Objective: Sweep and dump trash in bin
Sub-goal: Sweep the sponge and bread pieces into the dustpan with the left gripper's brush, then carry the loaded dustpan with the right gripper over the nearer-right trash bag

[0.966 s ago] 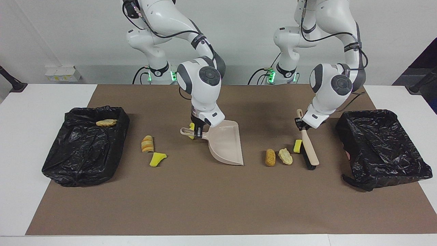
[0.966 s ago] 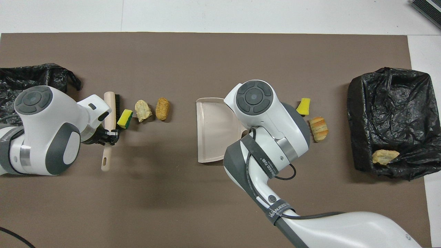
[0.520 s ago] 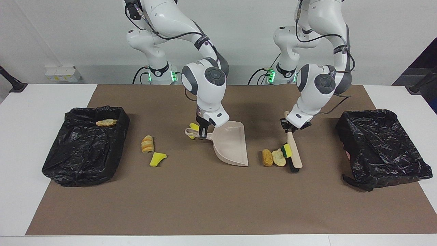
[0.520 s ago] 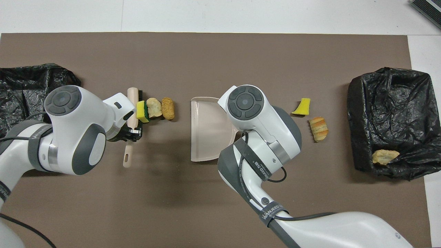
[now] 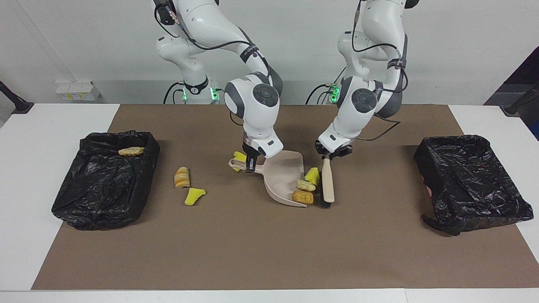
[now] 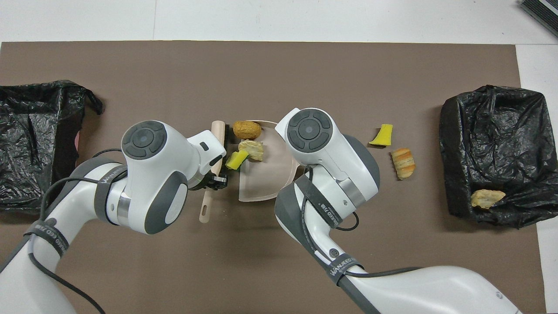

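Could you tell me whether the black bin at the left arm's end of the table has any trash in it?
No, the black bin shows only its liner.

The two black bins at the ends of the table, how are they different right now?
The bin at the right arm's end holds one tan scrap near its rim; the bin at the left arm's end shows no scrap inside. Two loose scraps, a striped bread piece and a yellow chunk, lie on the mat beside the first bin; none lie beside the second. Both are lined with crumpled black plastic.
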